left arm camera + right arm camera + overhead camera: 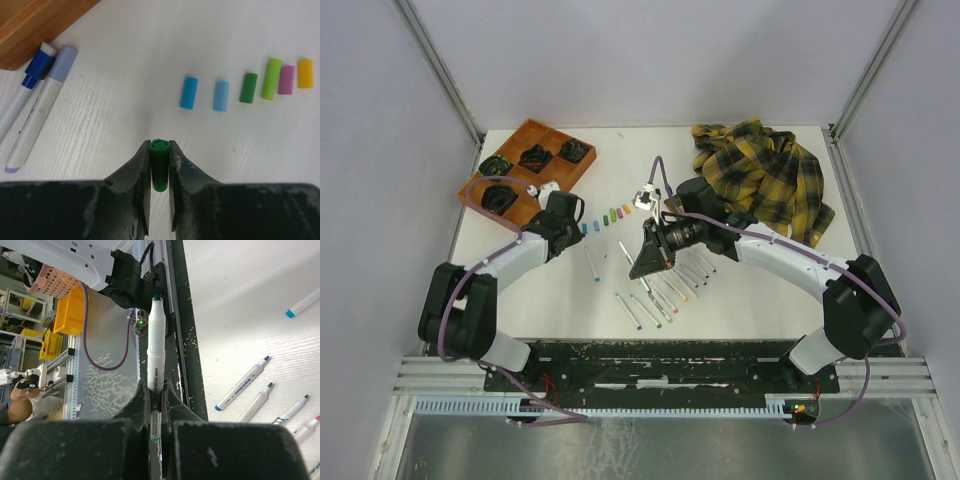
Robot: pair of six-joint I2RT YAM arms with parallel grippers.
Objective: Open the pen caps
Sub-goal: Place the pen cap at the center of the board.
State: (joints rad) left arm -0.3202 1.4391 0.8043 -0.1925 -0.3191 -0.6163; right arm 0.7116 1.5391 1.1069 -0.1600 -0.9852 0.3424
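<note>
We grip green cap (159, 172) in left gripper (160, 150), marker (156, 340) in right gripper (156, 390); six caps (248, 88) off; capped markers (45, 100) remain.

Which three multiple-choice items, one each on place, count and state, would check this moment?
1. Where on the table does the plaid shirt lie in the top view?
A) near left corner
B) far right corner
C) centre

2. How many loose pen caps lie in the row in the left wrist view?
A) three
B) nine
C) six

3. What does the left end effector hold?
A) a green pen cap
B) nothing
C) a yellow cap

Answers:
1 B: the shirt is bunched at the far right corner.
2 C: two blue, two green, one purple and one yellow.
3 A: the green cap sits pinched in its jaws.
</note>
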